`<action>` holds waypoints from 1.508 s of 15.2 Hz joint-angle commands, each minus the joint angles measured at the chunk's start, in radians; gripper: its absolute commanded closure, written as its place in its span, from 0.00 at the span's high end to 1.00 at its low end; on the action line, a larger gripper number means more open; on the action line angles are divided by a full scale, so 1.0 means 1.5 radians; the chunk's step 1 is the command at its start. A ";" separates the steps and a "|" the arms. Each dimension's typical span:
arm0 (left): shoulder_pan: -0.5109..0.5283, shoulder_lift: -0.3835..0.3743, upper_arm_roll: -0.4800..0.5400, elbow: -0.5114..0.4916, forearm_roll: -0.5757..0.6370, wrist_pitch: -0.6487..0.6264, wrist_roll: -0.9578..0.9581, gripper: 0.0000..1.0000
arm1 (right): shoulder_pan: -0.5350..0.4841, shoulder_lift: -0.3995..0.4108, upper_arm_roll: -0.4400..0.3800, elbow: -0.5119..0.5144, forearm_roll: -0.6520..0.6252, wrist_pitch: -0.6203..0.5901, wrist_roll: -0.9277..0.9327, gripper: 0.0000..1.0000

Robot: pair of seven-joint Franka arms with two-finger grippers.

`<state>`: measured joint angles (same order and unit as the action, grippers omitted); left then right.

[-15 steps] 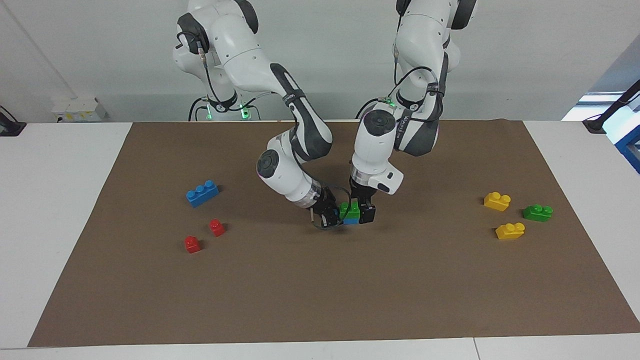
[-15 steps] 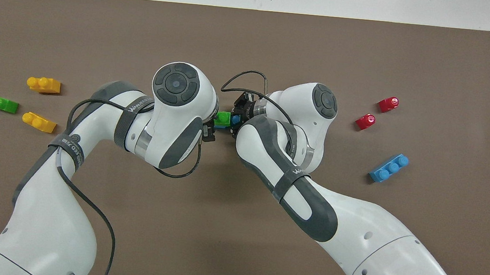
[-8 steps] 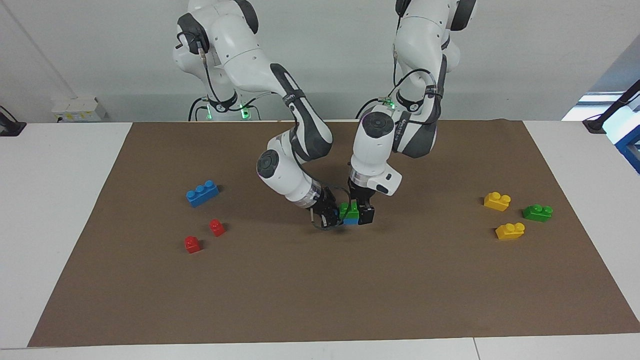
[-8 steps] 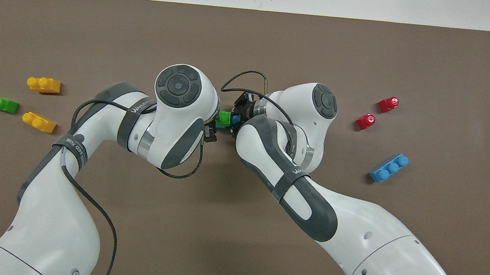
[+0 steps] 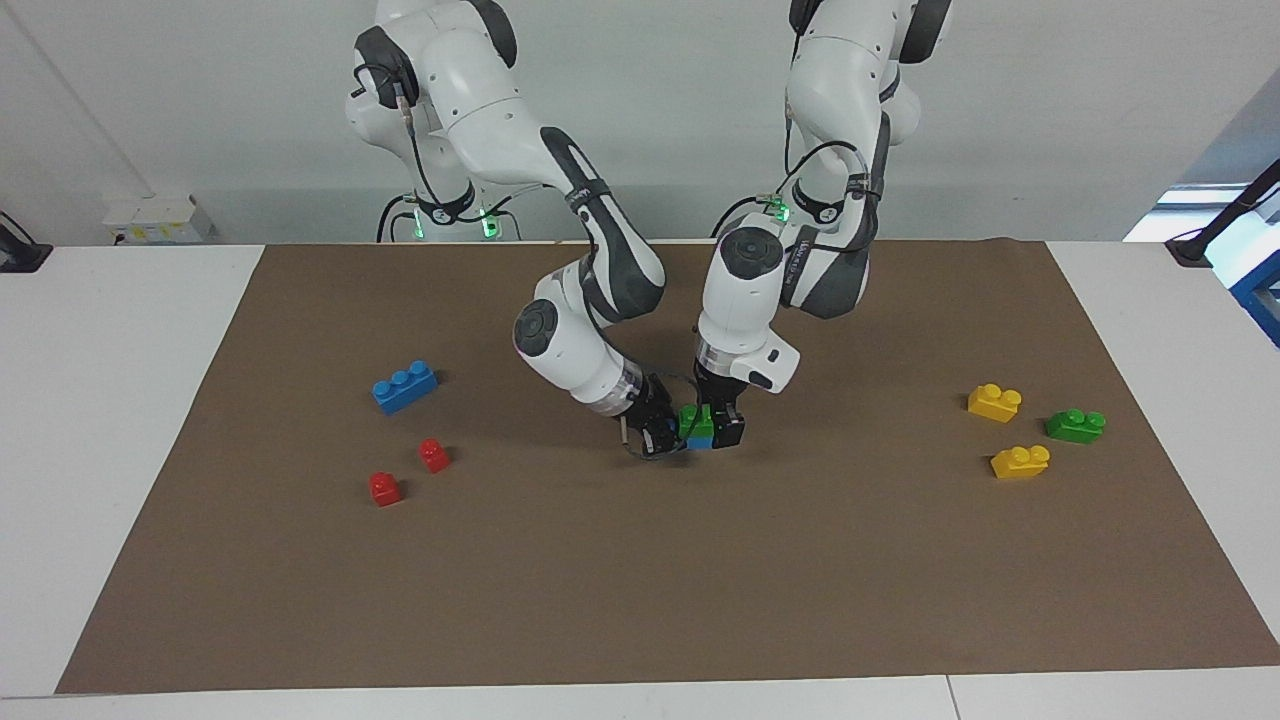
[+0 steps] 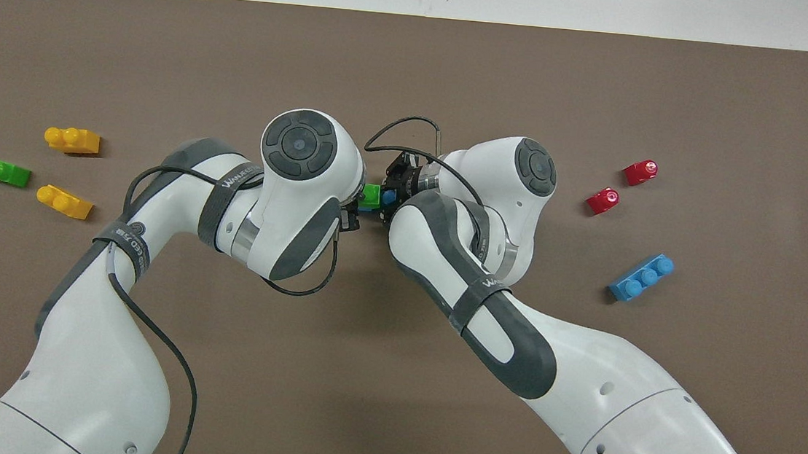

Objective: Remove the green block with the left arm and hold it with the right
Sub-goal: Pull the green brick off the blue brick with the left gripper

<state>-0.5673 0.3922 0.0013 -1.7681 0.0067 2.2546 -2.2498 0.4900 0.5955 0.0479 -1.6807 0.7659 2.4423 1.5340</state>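
The green block (image 5: 697, 418) sits on a blue block (image 5: 704, 441) in the middle of the tabletop (image 5: 640, 600), low over the surface. I cannot tell whether the pair rests on it or is held just clear. In the overhead view only a sliver of green shows between the two wrists, with a blue stud beside it.

The left tool (image 5: 716, 418) comes down from above and is still open, just closing on the green block, with one dark finger at the side toward the left arm's end. The right tool (image 5: 663, 436) reaches in low from the right arm's end and seems to be grasping the blue block, bracing it.

Over the last second the left arm's wrist and forearm have drifted a little toward the right arm, and its tool has shifted slightly with them. The right arm has not visibly moved. The green block is still seated on the blue one, with no gap between them. My reading is that the pull has not yet begun, so the removal is not yet done.

Well apart toward the left arm's end lie two yellow blocks (image 5: 994, 402) and a darker green block (image 5: 1075, 425). Toward the right arm's end lie a long blue block (image 5: 404, 386) and two red blocks (image 5: 433, 454).
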 commanded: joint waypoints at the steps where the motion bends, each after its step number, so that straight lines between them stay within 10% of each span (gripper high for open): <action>1: -0.016 -0.001 0.009 -0.009 0.012 0.013 -0.015 0.42 | 0.003 0.006 0.001 0.000 0.016 0.019 -0.004 0.05; 4: -0.016 -0.001 0.009 -0.009 0.012 0.012 -0.015 0.00 | 0.003 0.007 0.001 0.000 0.016 0.020 -0.004 0.05; 23: 0.017 -0.099 0.009 0.023 0.004 -0.141 0.064 0.00 | 0.009 0.008 0.001 0.000 0.016 0.029 -0.003 0.05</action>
<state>-0.5584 0.2806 0.0162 -1.7339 0.0131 2.0948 -2.1887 0.4932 0.5989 0.0479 -1.6774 0.7660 2.4585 1.5312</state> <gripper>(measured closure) 0.643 0.652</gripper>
